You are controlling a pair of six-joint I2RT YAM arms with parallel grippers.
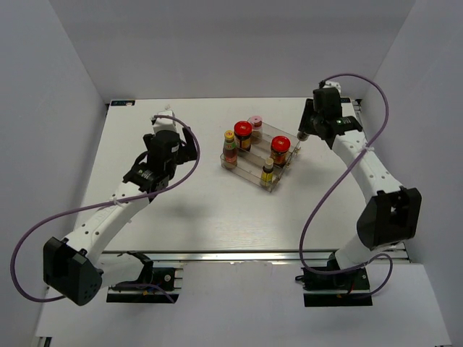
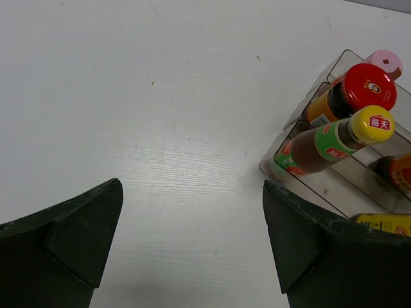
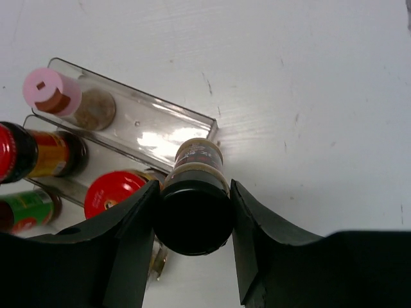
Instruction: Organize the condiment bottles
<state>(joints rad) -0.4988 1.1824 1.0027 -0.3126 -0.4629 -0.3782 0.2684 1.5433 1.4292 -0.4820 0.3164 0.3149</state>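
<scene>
The black-capped bottle [image 3: 198,168] is gripped at its cap by the right claw [image 3: 192,221], just at the right end of the clear stepped rack [image 1: 283,168]; whether its base rests on the counter [image 1: 181,206] cannot be told. On the rack's far step a pink-capped shaker [image 1: 255,121] is seen. The left red-lidded jar [image 1: 243,131] and left yellow-capped bottle [image 1: 229,137] are stood toward the rack's left end, the right red-lidded jar [image 1: 280,144] and right yellow-capped bottle [image 1: 268,165] toward its right. The left claw [image 2: 192,250] is held wide open and empty over bare counter near the rack's left end. Broad white surface is left free on the rack's left and near sides, and a narrower strip is left on its right. The counter is enclosed by plain white walls [image 1: 58,87] on three sides.
</scene>
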